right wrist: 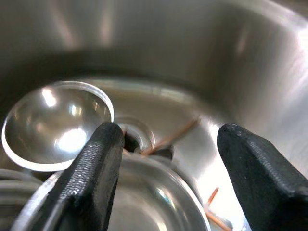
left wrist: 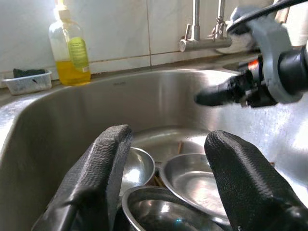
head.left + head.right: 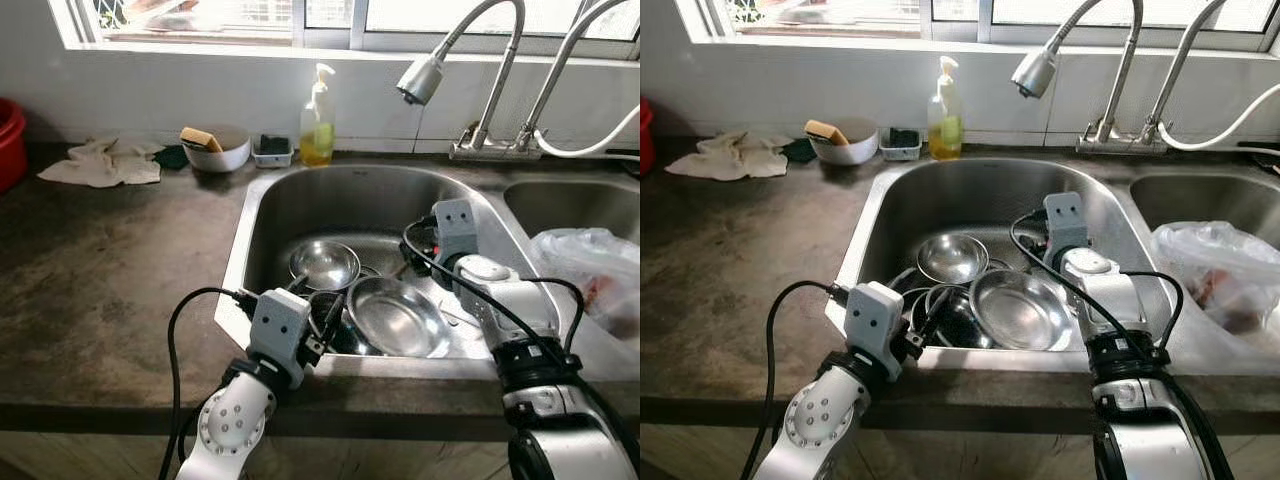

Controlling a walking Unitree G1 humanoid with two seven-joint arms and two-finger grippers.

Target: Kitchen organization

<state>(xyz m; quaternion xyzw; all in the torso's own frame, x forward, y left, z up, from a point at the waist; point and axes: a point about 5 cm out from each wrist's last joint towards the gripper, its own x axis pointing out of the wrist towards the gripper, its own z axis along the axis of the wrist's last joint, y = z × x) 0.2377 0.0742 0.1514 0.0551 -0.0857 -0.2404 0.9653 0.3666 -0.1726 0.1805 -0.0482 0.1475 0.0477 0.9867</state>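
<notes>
A dark, mottled tabletop (image 3: 110, 270) is seen under a bright window, with a stainless sink (image 3: 262, 215) set into it and two tall faucets (image 3: 485, 70) behind. Along the back wall, at 11 o'clock from the basin, a soap bottle (image 3: 318, 120), a small tray (image 3: 273, 150), a white bowl (image 3: 220, 148) holding a sponge and a crumpled cloth (image 3: 100, 162) are lined up. A plastic bag (image 3: 590, 265) is lying in the second basin at 3 o'clock.

Inside the sink, a small steel bowl (image 3: 324, 264) is placed toward the middle, a wide steel bowl (image 3: 396, 316) beside it at 5 o'clock, and a darker bowl (image 3: 335, 325) at the near edge.

The left gripper (image 2: 168, 178) is held at the sink's near rim, at 7 o'clock, its fingers spread apart above the darker bowl. The right gripper (image 1: 166, 159) is reached down into the basin from 4 o'clock, its fingers also spread wide over the drain (image 1: 137, 137), nothing being pinched.
</notes>
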